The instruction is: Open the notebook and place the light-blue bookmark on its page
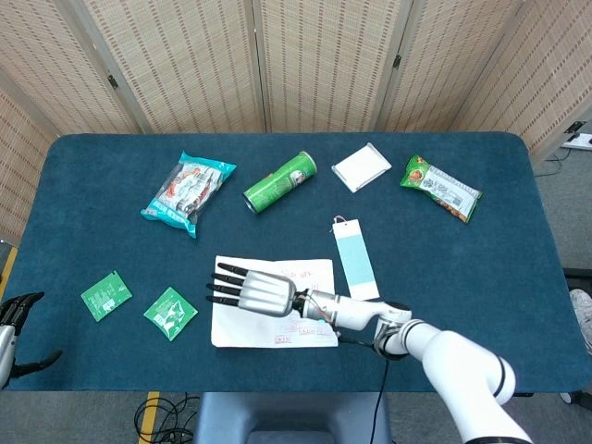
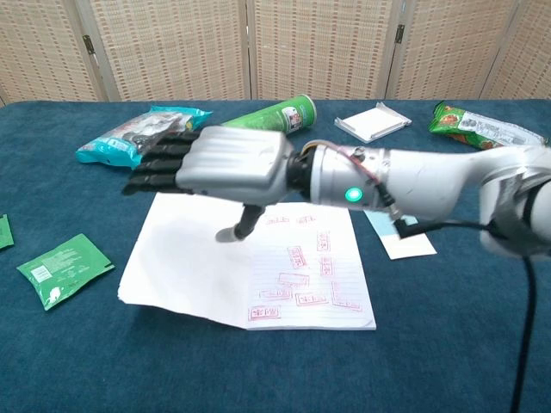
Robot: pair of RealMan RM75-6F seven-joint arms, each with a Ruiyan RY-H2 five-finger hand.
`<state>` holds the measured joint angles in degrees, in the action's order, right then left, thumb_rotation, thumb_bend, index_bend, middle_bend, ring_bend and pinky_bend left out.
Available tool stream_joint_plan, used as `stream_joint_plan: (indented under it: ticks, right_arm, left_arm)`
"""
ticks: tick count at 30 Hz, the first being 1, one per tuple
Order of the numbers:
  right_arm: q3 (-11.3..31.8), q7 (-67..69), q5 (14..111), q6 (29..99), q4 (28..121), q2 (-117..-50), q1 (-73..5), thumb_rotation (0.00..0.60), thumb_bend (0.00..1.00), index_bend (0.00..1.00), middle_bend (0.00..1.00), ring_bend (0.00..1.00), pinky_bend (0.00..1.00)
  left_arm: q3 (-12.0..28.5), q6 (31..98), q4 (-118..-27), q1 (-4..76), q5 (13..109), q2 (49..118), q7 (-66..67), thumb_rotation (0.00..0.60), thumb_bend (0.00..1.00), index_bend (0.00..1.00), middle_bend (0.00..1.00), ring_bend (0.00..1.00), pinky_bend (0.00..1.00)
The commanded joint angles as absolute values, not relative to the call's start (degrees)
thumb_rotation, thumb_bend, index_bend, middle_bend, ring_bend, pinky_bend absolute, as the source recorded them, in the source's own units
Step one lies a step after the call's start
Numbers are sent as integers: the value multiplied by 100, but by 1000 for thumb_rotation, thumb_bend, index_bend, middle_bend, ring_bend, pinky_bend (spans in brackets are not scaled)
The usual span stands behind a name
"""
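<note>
Seen from head and chest cameras above a dark blue desk. Near the front edge lies the notebook, already spread open, blank sheet at left and a ruled page with red stamps at right. Hovering over the blank sheet is the right hand, palm down, fingers stretched apart and pointing left, thumb hanging toward the paper, holding nothing. Just beside the notebook's right edge lies the light-blue bookmark, flat, string end pointing away, untouched. Barely visible at the lower-left corner of the head view is the left hand, off the desk; cannot tell whether its fingers are apart or curled. Farther back: a teal snack bag, a green can on its side, a white card, a green packet; at front left, two small green sachets. Likely next: reach right for the bookmark. Best done by keeping clear of the pages so nothing flips shut, pinching the thin strip at one end or sliding it to lift an edge, then laying it flat on the open page.
</note>
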<state>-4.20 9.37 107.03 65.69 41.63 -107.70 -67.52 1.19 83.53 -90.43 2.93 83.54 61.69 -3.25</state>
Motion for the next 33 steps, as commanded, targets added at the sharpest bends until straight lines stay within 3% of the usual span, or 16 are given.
stream_joint_plan:
  ticks: [1, 10, 21, 28, 33]
  right_arm:
    - [-576, 623, 10554, 6410, 5115, -9781, -6512, 600, 193, 27, 101, 0, 57]
    - [-898, 203, 10455, 6024, 6206, -8390, -6238, 600, 195, 141, 112, 0, 57]
    - [-1156, 76, 10371, 5616, 5922, -8077, -5882, 600, 206, 175, 118, 0, 57]
    - [-1185, 218, 10294, 5276, 5618, -8250, -5803, 600, 469, 176, 121, 0, 57]
    - [-1136, 298, 10224, 5047, 5375, -8512, -5788, 600, 596, 206, 149, 0, 57]
  left_arm:
    - [128, 8347, -9075, 312, 8375, 6162, -291, 600, 154, 159, 185, 153, 229]
    - [133, 8330, -9191, 337, 8387, 6136, -193, 600, 154, 159, 185, 152, 229]
    - [99, 8332, -9194, 291, 8351, 6149, -182, 600, 154, 159, 185, 152, 229]
    - [88, 8328, -9179, 276, 8344, 6173, -182, 600, 154, 159, 184, 152, 229]
    - [79, 8311, -9157, 276, 8345, 6190, -181, 600, 154, 159, 184, 153, 229]
